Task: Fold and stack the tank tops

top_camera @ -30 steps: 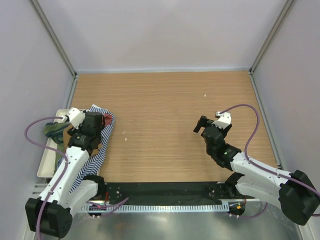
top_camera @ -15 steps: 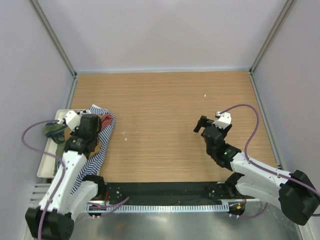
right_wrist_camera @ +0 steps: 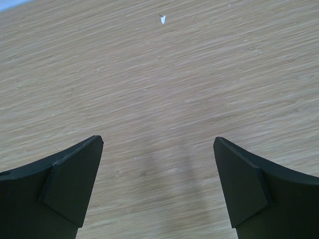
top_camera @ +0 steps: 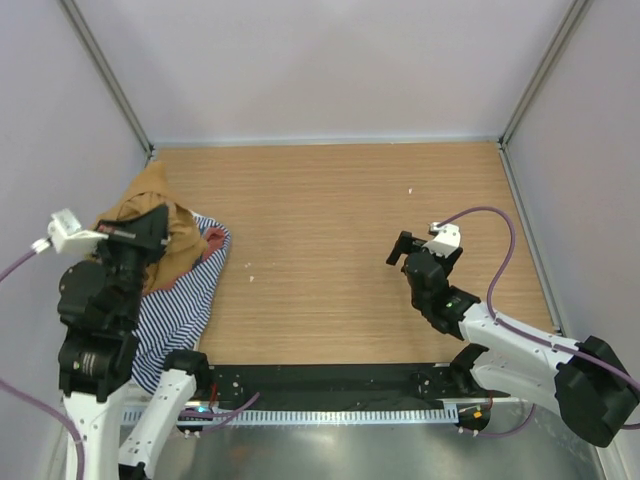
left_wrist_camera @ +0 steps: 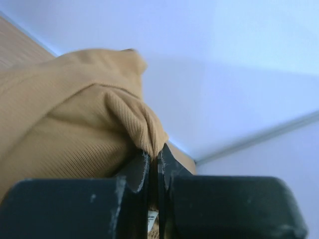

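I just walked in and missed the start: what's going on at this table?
The left gripper is shut on a fold of the tan top, holding it up over the clothes heaped at the left edge of the table, where a striped top and a bit of a red top show. The right gripper hangs open over the wood, holding nothing. No folded stack is in view yet.

The tan top (top_camera: 148,192) hangs bunched above the tabletop's (top_camera: 350,230) left edge, one fold pinched in the left hand (left_wrist_camera: 153,155). Beneath it the striped top (top_camera: 175,310) lies crumpled, with a red top (top_camera: 213,238) peeking out at its far end.
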`<move>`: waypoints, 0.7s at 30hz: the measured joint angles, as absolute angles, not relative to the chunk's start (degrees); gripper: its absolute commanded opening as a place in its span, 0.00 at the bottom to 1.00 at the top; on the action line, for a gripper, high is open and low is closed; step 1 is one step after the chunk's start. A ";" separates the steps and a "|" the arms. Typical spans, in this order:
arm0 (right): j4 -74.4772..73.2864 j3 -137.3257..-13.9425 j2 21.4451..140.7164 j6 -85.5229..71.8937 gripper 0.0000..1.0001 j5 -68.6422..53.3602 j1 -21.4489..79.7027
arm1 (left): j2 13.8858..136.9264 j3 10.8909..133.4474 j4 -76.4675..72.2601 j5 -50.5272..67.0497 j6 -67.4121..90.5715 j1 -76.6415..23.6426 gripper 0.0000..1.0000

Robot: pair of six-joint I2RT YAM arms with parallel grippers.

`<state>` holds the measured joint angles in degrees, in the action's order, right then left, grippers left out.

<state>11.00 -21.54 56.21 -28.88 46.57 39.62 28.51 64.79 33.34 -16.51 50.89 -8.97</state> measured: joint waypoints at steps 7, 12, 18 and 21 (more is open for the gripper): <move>11.00 -21.78 56.25 -28.88 1.00 46.59 39.62 | 45.60 63.96 24.03 1.74 57.01 -12.58 0.19; 10.98 -21.98 56.25 -28.91 1.00 46.59 39.62 | 56.71 66.24 24.97 1.87 53.12 -29.87 1.00; 11.14 -21.98 56.14 -28.67 0.94 46.09 39.62 | 59.92 69.36 26.89 -2.35 47.83 -35.31 0.99; 12.05 -21.82 55.53 -27.81 0.82 44.64 39.62 | 60.64 69.08 26.98 -4.36 45.95 -35.22 1.00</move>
